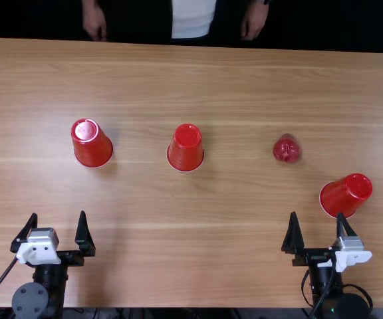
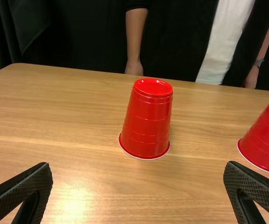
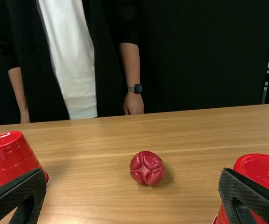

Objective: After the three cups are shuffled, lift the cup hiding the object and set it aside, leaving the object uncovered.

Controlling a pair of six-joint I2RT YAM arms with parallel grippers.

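Observation:
Three red cups stand upside down on the wooden table. The left cup (image 1: 91,143) (image 2: 146,120) and the middle cup (image 1: 185,147) (image 2: 265,137) (image 3: 10,156) sit in a row. A red lumpy ball (image 1: 286,148) (image 3: 146,168) lies uncovered to the right of the middle cup. The third cup (image 1: 346,194) (image 3: 258,182) stands nearer the front right, just beyond my right gripper (image 1: 316,229) (image 3: 134,205). That gripper is open with nothing between its fingers. My left gripper (image 1: 56,229) (image 2: 139,196) is open too, near the front left, short of the left cup.
A person stands at the far edge of the table (image 1: 245,86), hands (image 1: 253,25) hanging off it. Bare wood lies between the cups and the far edge, and between the two arms at the front.

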